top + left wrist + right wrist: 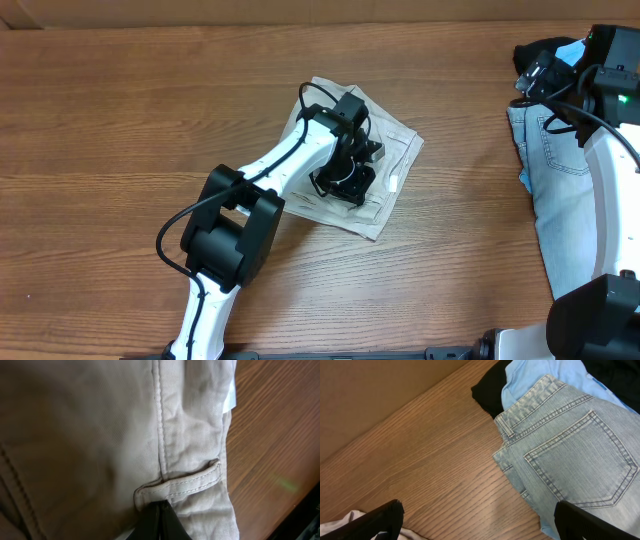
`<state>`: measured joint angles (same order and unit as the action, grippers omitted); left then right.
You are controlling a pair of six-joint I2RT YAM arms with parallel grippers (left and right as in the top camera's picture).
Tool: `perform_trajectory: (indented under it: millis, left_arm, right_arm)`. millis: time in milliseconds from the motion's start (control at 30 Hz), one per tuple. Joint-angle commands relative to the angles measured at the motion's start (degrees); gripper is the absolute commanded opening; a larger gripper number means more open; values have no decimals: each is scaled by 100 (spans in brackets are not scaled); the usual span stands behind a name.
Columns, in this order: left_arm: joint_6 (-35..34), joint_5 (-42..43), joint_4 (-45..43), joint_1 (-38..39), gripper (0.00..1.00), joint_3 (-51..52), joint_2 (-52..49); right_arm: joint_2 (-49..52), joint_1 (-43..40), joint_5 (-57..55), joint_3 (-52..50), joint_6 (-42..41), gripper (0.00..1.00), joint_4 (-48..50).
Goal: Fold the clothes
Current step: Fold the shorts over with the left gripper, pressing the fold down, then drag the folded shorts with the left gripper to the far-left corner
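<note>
Beige shorts [398,150] lie in a folded bundle mid-table [120,120]. A stitched seam and a pocket flap [192,485] show in the left wrist view.

The left gripper [345,182] is down on top of the beige shorts. Its 2 fingers [161,520] are drawn together, tips against the cloth just under the pocket flap. We cannot tell whether any cloth is pinched between them.

Denim shorts [570,455] lie flat, well apart from the beige shorts on the right arm's side, back pocket facing up. A sky-blue garment [530,375] and a black garment [487,390] sit at the waistband end of the denim shorts, farther still from the beige shorts.

The right gripper [477,510] hangs between the beige shorts and the denim shorts, close to the denim. Its fingers are spread wide and hold nothing.
</note>
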<state>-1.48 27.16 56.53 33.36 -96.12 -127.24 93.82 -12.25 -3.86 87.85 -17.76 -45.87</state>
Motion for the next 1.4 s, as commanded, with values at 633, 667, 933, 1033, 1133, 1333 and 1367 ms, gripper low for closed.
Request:
perform_trajectory:
  millis: [633,667,933,1033,1133,1333,1367]
  left_arm:
    - [260,-780,935,-2234,100,-2334,188]
    - [444,-551,951,-2400,100,-2256,188]
    - [1373,1165,490,-3128,100,-876,188]
    - [1683,1690,138,-3108,100,-319,188]
    - [1668,2009,-352,-2979,100,208,188]
    - [1593,2002,-997,-2686,99,763,188]
    - [1530,1939,-1056,-2649,99,800,188]
  right_arm:
    - [17,-4,-57,109,13,100,28]
    - [17,-4,-57,109,11,100,28]
    - [17,-4,-57,107,11,100,28]
    - [17,-4,-57,107,11,100,26]
    - [17,-4,-57,109,13,100,26]
    - [17,-4,-57,107,11,100,28]
    - [17,-4,-57,107,11,100,28]
